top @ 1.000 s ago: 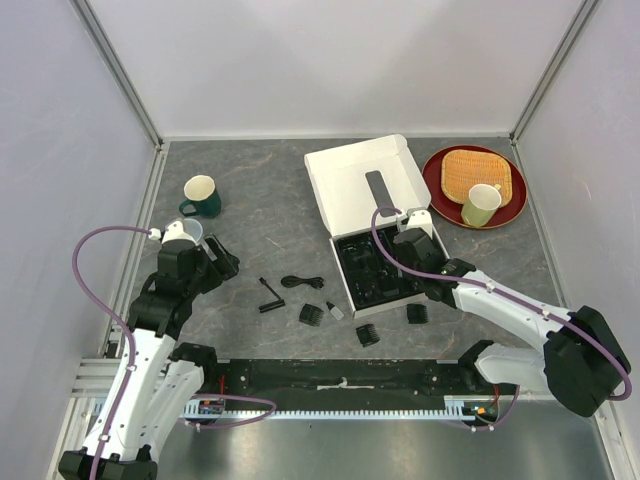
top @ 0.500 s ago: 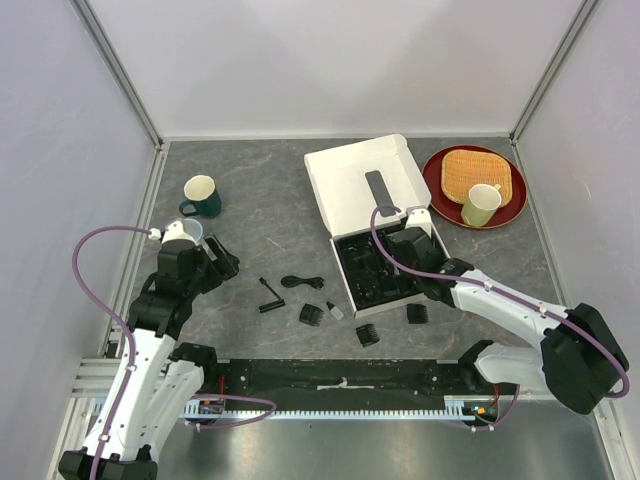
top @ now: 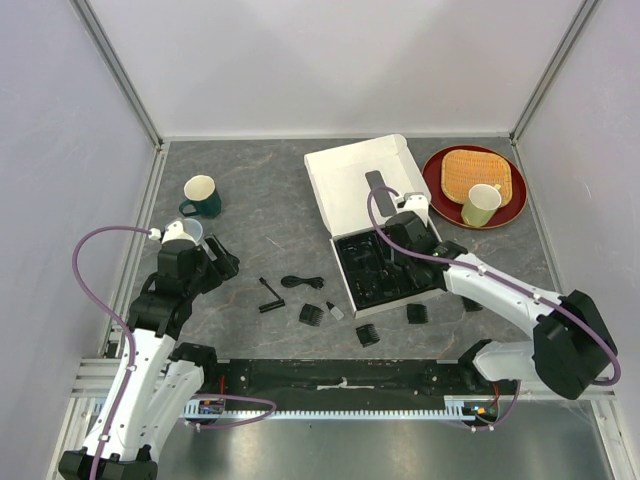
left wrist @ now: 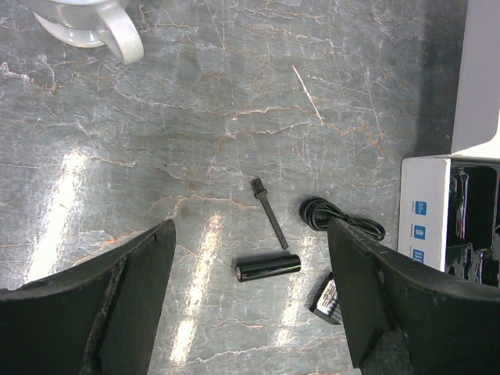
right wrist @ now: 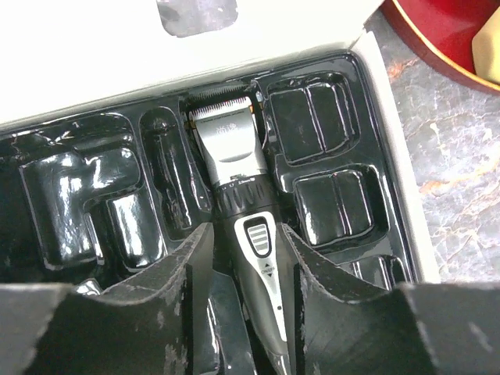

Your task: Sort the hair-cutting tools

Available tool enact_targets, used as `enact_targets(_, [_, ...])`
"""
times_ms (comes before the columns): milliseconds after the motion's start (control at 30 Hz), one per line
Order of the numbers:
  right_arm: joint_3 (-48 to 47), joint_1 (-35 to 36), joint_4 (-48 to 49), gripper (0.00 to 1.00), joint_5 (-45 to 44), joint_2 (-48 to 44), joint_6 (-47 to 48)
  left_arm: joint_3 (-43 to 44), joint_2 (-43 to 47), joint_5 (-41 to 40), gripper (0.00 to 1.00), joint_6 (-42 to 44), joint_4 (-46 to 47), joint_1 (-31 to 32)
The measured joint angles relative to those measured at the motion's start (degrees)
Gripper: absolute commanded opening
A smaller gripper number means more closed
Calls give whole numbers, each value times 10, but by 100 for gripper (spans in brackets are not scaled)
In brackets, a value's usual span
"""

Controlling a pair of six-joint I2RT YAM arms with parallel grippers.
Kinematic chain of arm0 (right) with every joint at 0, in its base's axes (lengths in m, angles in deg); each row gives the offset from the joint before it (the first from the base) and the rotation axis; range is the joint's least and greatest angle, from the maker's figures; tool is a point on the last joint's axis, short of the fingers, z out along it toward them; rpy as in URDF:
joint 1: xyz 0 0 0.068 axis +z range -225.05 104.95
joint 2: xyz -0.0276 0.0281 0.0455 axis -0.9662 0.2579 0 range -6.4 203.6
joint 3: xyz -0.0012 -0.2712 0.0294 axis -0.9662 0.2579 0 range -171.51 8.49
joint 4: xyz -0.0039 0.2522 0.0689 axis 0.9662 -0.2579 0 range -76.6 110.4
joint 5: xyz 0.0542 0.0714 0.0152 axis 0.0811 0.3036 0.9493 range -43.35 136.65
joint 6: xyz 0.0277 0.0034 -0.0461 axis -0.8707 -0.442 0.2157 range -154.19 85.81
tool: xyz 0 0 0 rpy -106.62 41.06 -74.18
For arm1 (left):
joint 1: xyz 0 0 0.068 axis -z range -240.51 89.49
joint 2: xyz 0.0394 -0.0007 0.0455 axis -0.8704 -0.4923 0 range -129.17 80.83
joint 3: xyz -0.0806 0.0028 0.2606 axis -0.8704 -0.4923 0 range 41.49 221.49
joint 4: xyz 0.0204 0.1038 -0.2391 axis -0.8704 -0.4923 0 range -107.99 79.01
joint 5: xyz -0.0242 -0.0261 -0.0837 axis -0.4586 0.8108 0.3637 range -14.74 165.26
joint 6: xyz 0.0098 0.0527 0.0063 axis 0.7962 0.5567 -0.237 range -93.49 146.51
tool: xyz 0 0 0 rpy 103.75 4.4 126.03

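Observation:
My right gripper is part open over the slim black clipper with a silver head, which lies in the middle slot of the black tray with its head toward the white lid. On the table lie a thin brush, a black cylinder, a coiled cord and four black comb guards. My left gripper is open and empty, above the table left of the brush.
The white box stands open behind the tray. A red plate with a woven mat and a green cup is at the back right. A dark green mug and a pale mug stand at the left.
My right gripper has moved up and left across the tray toward the lid. The left arm has not moved.

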Motion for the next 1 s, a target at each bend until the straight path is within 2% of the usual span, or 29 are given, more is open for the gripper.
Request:
enact_targets(367, [-22, -6, -111, 38, 6, 22, -99, 0, 0, 1, 85, 0, 0, 0])
enact_targets(667, [-2, -8, -131, 33, 17, 25, -130, 0, -2, 4, 85, 0, 0, 0])
enact_targets(1000, [-6, -13, -134, 37, 24, 31, -136, 0, -2, 4, 84, 0, 0, 0])
